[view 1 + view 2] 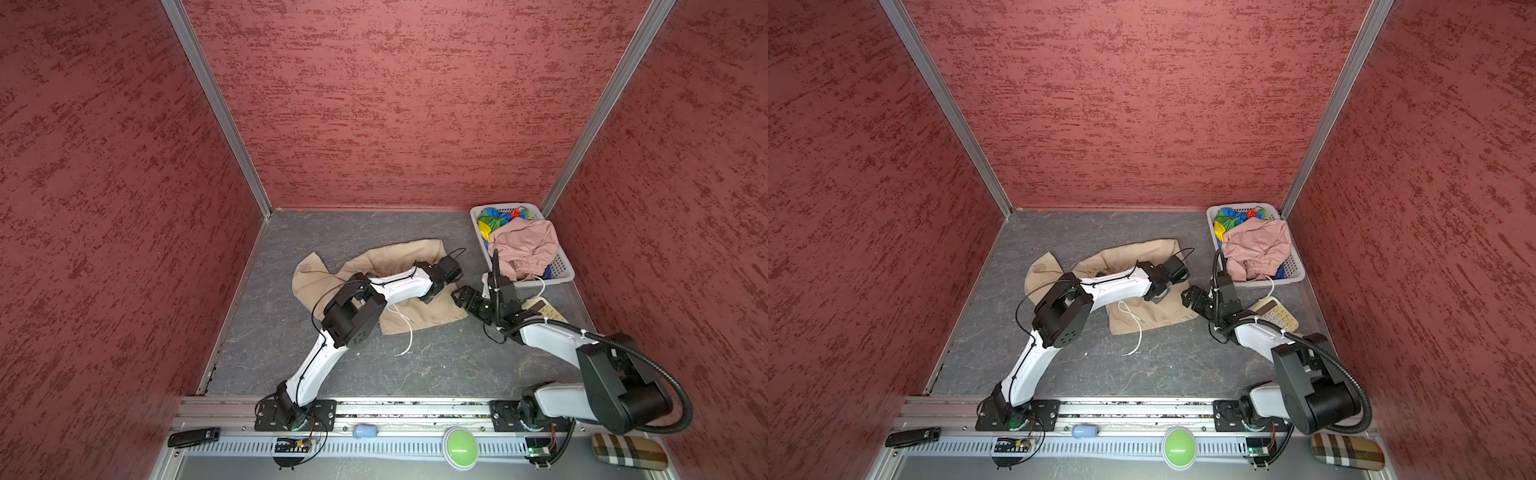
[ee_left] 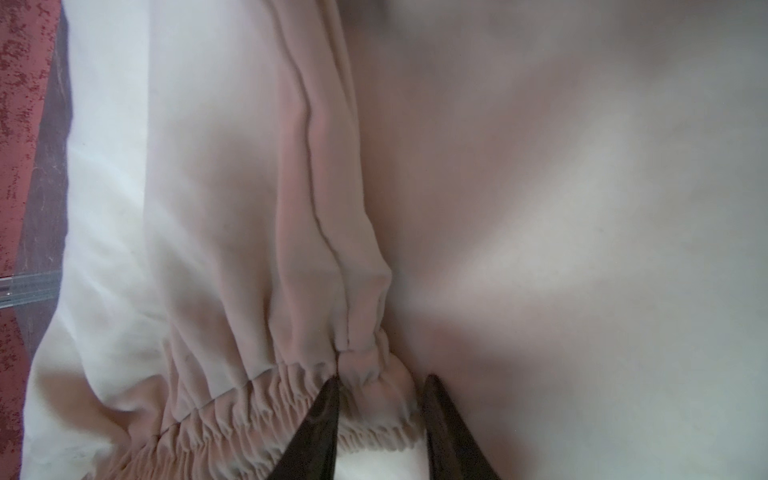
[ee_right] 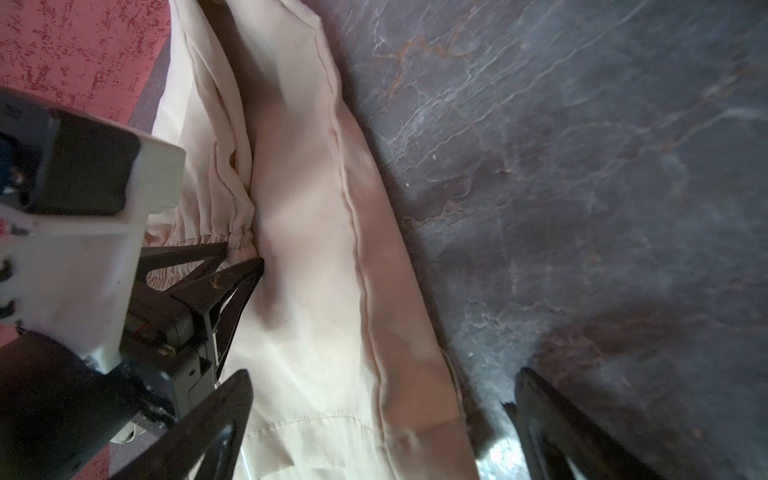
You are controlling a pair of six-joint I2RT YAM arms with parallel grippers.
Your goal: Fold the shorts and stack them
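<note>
The beige shorts (image 1: pixel 390 257) (image 1: pixel 1129 257) lie crumpled in the middle of the grey table, their white drawstring (image 1: pixel 409 336) trailing toward the front. My left gripper (image 1: pixel 429 296) (image 2: pixel 382 378) is part open around their gathered waistband (image 2: pixel 291 395); the right wrist view shows the same. My right gripper (image 1: pixel 459 297) (image 3: pixel 382 374) hangs wide open just right of it, straddling the seamed edge of the beige shorts (image 3: pixel 311 249) with nothing gripped. The dusty pink shorts (image 1: pixel 525 245) and the rainbow-striped shorts (image 1: pixel 494 220) sit bunched in the basket.
The white perforated basket (image 1: pixel 563 270) stands at the back right corner. A beige calculator (image 1: pixel 548 311) lies under the right arm. Red walls close in three sides. On the front rail are a green button (image 1: pixel 460 442), a plaid case (image 1: pixel 629 451) and a black device (image 1: pixel 193 436).
</note>
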